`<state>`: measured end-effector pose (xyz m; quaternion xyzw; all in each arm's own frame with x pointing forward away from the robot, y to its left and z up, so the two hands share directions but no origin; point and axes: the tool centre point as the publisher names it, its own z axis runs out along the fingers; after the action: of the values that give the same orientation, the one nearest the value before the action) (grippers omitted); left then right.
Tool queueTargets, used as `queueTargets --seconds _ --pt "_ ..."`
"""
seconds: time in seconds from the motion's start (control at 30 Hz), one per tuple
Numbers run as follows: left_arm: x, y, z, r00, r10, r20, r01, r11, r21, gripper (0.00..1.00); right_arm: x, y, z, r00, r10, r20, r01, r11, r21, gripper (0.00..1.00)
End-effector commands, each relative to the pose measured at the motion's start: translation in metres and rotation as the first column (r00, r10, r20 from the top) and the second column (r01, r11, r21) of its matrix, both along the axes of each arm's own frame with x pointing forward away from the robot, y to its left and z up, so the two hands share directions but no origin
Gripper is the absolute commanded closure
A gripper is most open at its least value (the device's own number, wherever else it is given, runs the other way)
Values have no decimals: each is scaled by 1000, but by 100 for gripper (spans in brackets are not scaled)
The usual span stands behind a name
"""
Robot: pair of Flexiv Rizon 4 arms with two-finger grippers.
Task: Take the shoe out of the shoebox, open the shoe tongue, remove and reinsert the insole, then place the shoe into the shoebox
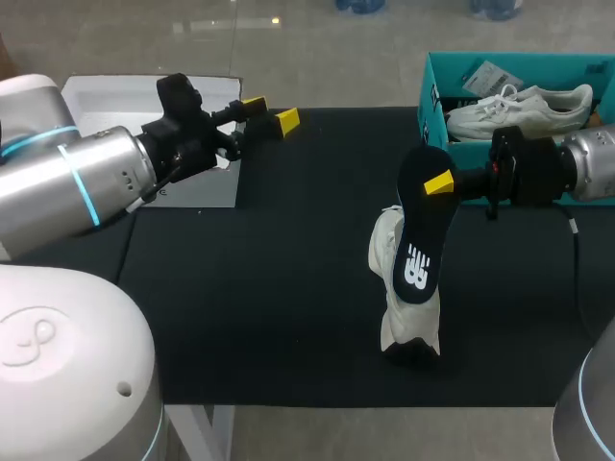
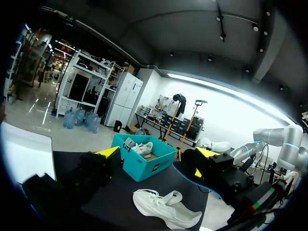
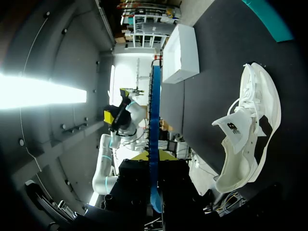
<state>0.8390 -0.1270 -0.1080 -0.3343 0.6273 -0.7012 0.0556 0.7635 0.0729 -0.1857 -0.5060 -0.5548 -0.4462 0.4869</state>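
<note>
In the middle right of the head view, the right gripper (image 1: 434, 184) is clenched on the dark insole (image 1: 418, 250), which hangs by its toe end and clear of the white shoe (image 1: 386, 252). The shoe lies on the black mat (image 1: 288, 288) just under and behind the insole, well apart from the teal shoebox (image 1: 430, 96) at the upper right, where a second shoe (image 1: 519, 108) rests inside. The right wrist view shows the insole edge-on between that gripper's fingers, and the shoe ahead of it has its tongue folded out and its mouth open. At the upper left, the left gripper (image 1: 270, 111) hovers released and empty near a white lid (image 1: 96, 96). So taking the shoe out, opening the tongue and pulling the insole look done. Reinserting the insole and boxing the shoe remain.
</note>
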Motion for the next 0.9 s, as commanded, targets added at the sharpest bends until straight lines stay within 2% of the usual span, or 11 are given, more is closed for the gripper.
queueTargets --seconds 0.03,0.3,0.7,0.9 --pt "3 -1 3 999 -9 -52 10 1000 11 0 -1 0 0 1000 -2 0 2 1000 -2 100" --pt "9 6 24 965 -57 -256 54 998 -18 0 -1 0 0 1000 -2 0 2 1000 -2 100" --pt "22 20 30 874 -112 -472 95 994 -60 0 -1 0 0 1000 -2 0 2 1000 -2 100" --pt "31 27 36 797 -122 -592 79 992 -97 0 -1 0 0 1000 -2 0 2 1000 -2 100"
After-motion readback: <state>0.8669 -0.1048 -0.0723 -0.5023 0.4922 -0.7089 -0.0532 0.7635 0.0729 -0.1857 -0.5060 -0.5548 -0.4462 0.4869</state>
